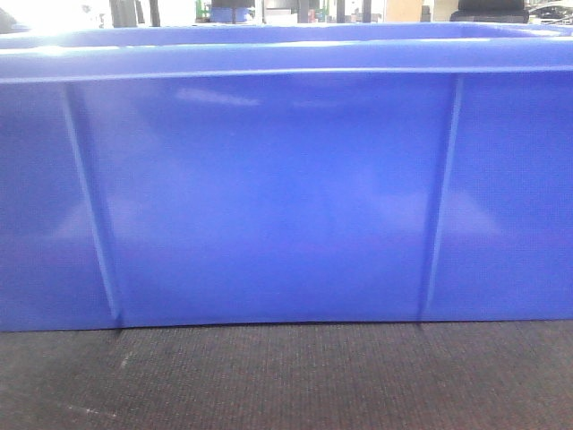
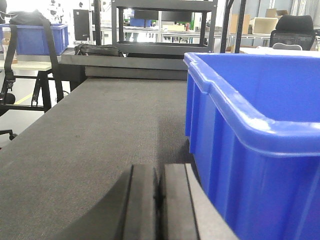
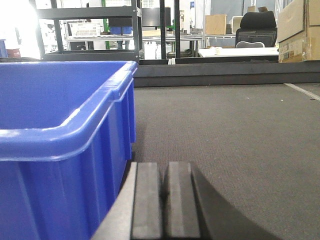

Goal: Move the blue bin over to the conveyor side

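Fingers of my left gripper (image 2: 159,200) are pressed flat together, holding nothing, low over the wide dark grey woven belt surface (image 2: 100,130). Just beside them, on their right, stands the large glossy blue plastic bin (image 2: 250,150) with its thick rolled rim, resting on this same surface. My right gripper (image 3: 162,200) is on the other side of the bin, its two dark pads also closed against each other with nothing between, just beside the blue wall. In the front view the long ribbed wall fills almost everything, its bottom edge on the belt. Farther away I see a black rail (image 3: 225,70) at the belt's end, then metal shelves (image 2: 165,25) and a black office chair (image 3: 257,25).
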